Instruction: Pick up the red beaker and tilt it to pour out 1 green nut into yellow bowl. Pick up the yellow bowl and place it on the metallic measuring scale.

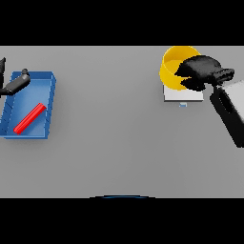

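The yellow bowl [172,66] is at the far right, over the back edge of the metallic measuring scale [183,94], a pale square plate with a small blue mark at its front. I cannot tell whether the bowl rests on the plate or hangs just above it. My right hand [202,70] wraps over the bowl's right rim, fingers curled round it and hiding that side. The red beaker [29,119] lies on its side inside the blue tray [51,102] at the far left. My left hand [14,85] hovers over the tray's back left corner with straight fingers. No green nut shows.
My right forearm [231,112] runs from the right edge toward the scale. The blue tray fills the left edge of the grey table [109,128].
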Tool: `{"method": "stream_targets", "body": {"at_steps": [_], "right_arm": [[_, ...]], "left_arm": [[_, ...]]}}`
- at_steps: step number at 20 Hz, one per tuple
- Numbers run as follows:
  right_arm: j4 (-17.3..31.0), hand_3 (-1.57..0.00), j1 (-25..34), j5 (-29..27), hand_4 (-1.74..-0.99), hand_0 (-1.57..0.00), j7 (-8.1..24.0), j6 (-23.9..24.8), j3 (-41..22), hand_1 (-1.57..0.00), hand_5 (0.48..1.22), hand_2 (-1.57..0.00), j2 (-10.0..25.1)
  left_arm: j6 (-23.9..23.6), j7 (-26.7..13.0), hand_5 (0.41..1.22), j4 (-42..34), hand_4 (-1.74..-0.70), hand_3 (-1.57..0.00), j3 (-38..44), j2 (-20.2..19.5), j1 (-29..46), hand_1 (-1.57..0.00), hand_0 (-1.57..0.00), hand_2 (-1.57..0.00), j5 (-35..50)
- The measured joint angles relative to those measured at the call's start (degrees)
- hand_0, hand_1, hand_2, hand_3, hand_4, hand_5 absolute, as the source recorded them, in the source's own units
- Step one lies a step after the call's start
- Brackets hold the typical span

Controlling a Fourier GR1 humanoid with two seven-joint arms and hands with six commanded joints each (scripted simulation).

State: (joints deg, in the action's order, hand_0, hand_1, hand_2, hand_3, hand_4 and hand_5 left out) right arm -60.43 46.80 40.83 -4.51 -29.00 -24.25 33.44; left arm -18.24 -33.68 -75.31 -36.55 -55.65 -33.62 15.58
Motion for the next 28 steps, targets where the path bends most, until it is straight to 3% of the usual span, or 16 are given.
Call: {"method": "stream_targets", "body": {"at_steps": [6,8,11,14,16,18,19,20,21,23,25,28], "right_arm": [[11.14,-1.36,1.35,0.30,-1.724,-1.57,-2.99,5.35,-0.39,-1.57,1.221,-1.57,-0.39],[15.11,-1.41,2.45,1.06,-1.724,-1.57,-3.10,7.75,-0.85,-1.57,1.221,-1.57,-1.93],[18.73,-1.48,2.75,1.23,-1.727,-1.57,-5.03,10.26,-1.23,-1.52,1.221,-1.56,-2.56],[21.58,-1.51,3.58,1.29,-1.727,-1.57,-3.16,10.94,-1.52,-1.48,1.221,-1.57,-3.86],[22.62,-1.48,3.44,1.30,-1.721,-1.55,-4.48,11.91,-2.03,-1.42,1.221,-1.57,-4.42],[23.93,-1.17,4.25,0.83,-1.728,-1.54,-5.61,11.26,-1.91,-1.41,1.221,-1.57,-3.88],[24.50,-1.02,5.00,0.33,-1.659,-1.54,-4.83,10.52,-1.56,-1.44,1.221,-1.50,-4.09],[25.31,-0.91,5.48,0.11,-1.596,-1.52,-4.18,10.14,-1.31,-1.35,1.134,-1.35,-4.84],[25.95,-0.82,5.35,-0.21,-1.548,-1.22,-4.50,9.93,-1.15,-1.08,1.053,-1.13,-4.80],[26.62,-0.71,5.31,-0.47,-1.470,-0.78,-4.97,9.62,-1.00,-0.69,0.928,-0.81,-4.87],[26.71,-0.64,5.24,-0.44,-1.425,-0.50,-5.06,8.78,-1.28,-0.44,0.851,-0.60,-5.01],[28.06,-0.54,6.04,-0.14,-1.385,-0.25,-6.13,8.82,-1.41,-0.23,0.780,-0.39,-5.23]], "left_arm": [[0.46,0.83,0.757,0.29,-0.81,0.00,0.03,-0.42,1.16,0.00,0.00,0.00,0.18],[0.85,0.57,0.749,0.93,-0.81,0.00,0.17,-0.51,0.33,0.00,0.00,0.00,0.01],[1.03,1.04,0.733,1.36,-0.80,0.00,0.09,-0.40,0.45,0.00,0.00,0.00,-0.08],[0.48,1.08,0.728,0.69,-0.81,0.00,0.01,0.09,0.36,0.00,0.00,0.00,-0.04],[0.59,0.96,0.734,1.01,-0.81,0.00,0.06,-0.05,0.57,0.00,0.00,0.00,0.04],[0.58,0.54,0.740,0.86,-0.81,0.00,0.14,-0.21,0.25,0.00,0.00,0.00,-0.01],[0.85,0.71,0.745,1.38,-0.81,0.00,-0.09,0.31,-0.05,0.00,0.00,0.00,-0.13],[0.94,0.58,0.745,1.53,-0.81,0.00,-0.21,0.70,-0.55,0.00,0.00,0.00,-0.21],[0.62,0.63,0.744,1.53,-0.81,0.00,-0.12,0.63,-0.07,0.00,0.00,0.00,-0.12],[0.76,0.65,0.745,2.10,-0.81,0.00,-0.13,1.04,-0.18,0.00,0.00,0.00,-0.05],[1.32,0.31,0.740,3.55,-0.81,0.00,-0.20,1.48,-1.36,0.00,0.00,0.00,-0.45],[1.92,1.54,0.739,4.61,-0.81,0.00,-0.16,1.84,-1.33,0.00,0.00,0.00,-0.38]]}}
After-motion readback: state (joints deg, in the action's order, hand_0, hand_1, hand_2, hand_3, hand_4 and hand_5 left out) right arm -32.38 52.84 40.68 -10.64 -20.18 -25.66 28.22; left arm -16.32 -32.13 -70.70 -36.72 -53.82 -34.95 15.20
